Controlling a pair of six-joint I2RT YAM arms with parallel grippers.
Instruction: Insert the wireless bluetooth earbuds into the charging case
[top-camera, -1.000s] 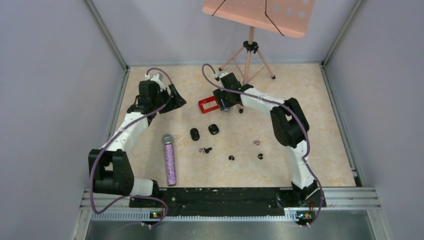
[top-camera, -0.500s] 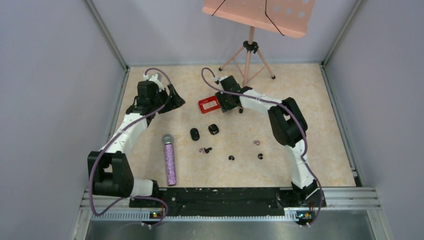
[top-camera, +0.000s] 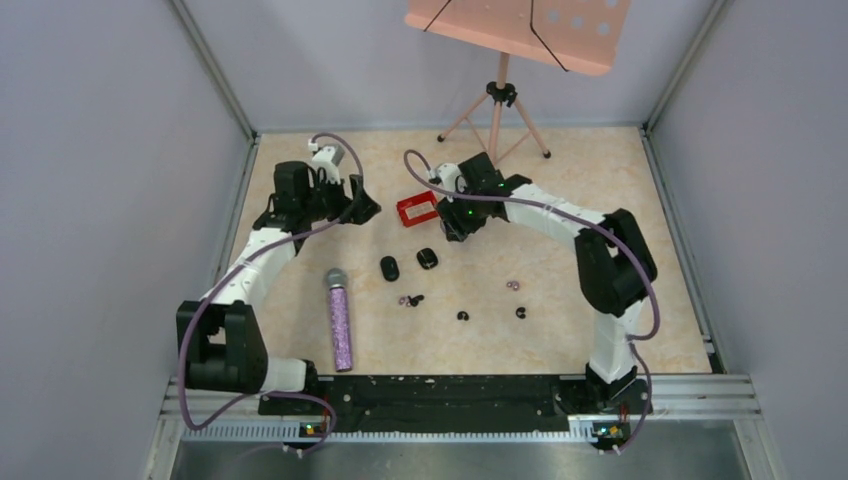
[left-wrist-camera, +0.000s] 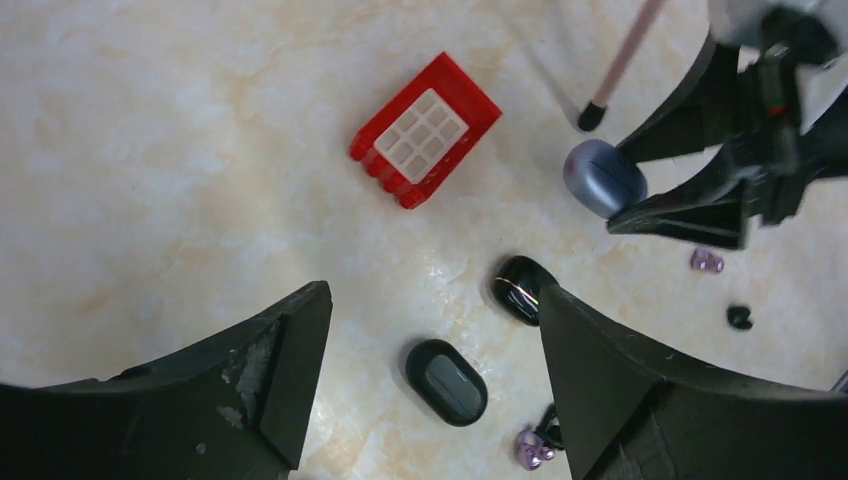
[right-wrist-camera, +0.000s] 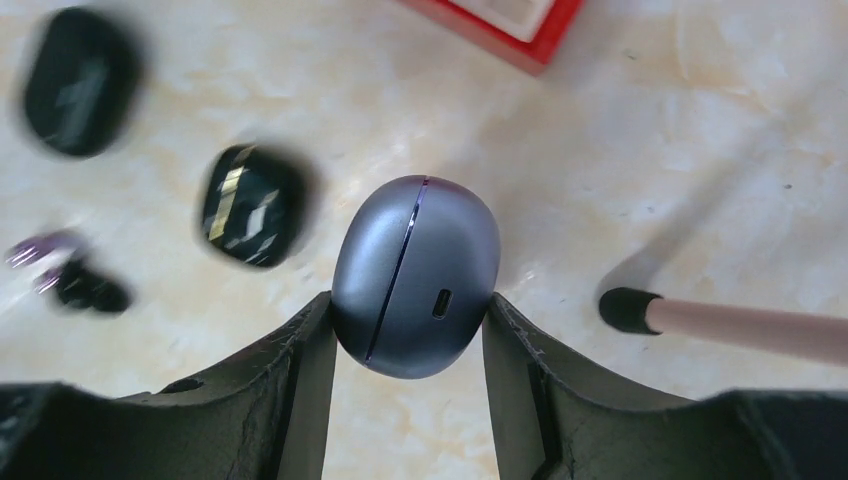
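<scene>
My right gripper (right-wrist-camera: 408, 318) is shut on a blue-grey oval charging case (right-wrist-camera: 415, 275), closed, and holds it above the table; it is right of the red box in the top view (top-camera: 453, 226). My left gripper (left-wrist-camera: 430, 310) is open and empty, hovering left of the red box (top-camera: 362, 207). Two closed black cases lie below: a matte one (left-wrist-camera: 447, 382) and a glossy one (left-wrist-camera: 520, 288). Tiny earbuds lie nearer the arms: a pink one (top-camera: 404, 300) beside a black one (top-camera: 417, 299), two black ones (top-camera: 463, 316) (top-camera: 520, 313), and a pink one (top-camera: 513, 285).
A red box (top-camera: 416, 209) with a white grid insert lies between the grippers. A glittery purple microphone (top-camera: 340, 320) lies at the near left. A pink music stand's tripod (top-camera: 497, 110) stands at the back, one foot (right-wrist-camera: 630, 308) close to my right gripper.
My right wrist has turned and its gripper has shifted slightly nearer with the blue-grey case. My left gripper has moved a little right toward the red box.
</scene>
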